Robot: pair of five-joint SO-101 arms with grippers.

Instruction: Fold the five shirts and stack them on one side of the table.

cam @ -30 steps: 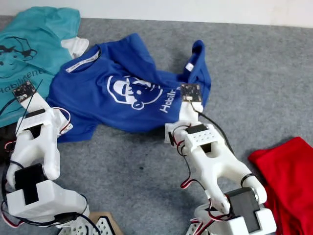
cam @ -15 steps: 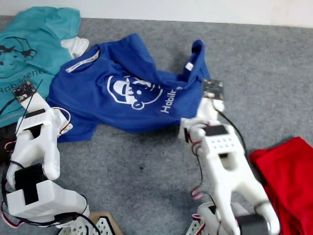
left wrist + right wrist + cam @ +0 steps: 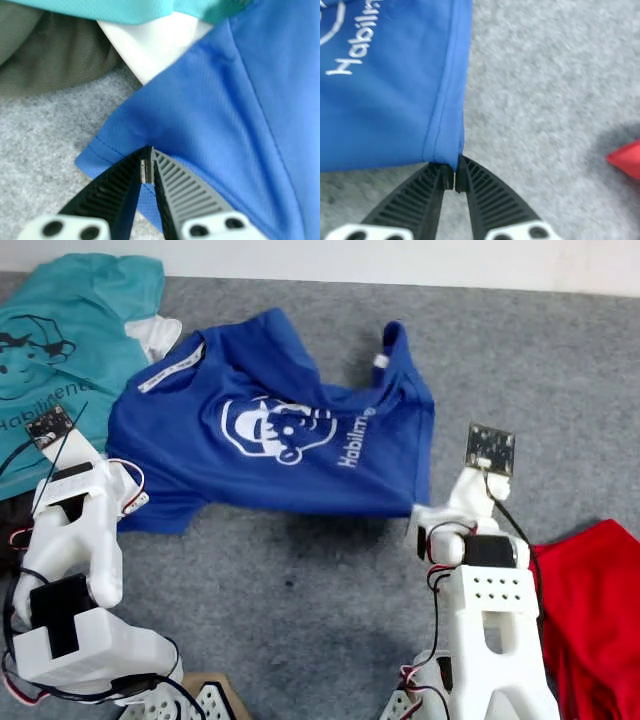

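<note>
Blue shirt [image 3: 395, 110] hem between right fingers [image 3: 482, 200]

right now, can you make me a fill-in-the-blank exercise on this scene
The blue fabric shirt carries a ____ printed design.
The right gripper is shut on its hem corner; the left gripper on its ____.
On the grey felt table, the crumpled red fabric shirt lies at the robot's ____.
Missing: white; sleeve; right.

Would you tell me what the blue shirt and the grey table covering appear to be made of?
The blue shirt looks like a thin, matte synthetic sports knit: a fine mesh-like weave and a stitched hem show in the left wrist view. The grey table covering looks like felt or short-pile carpet, given its fuzzy, speckled, unshiny surface; which one, I cannot tell.
</note>
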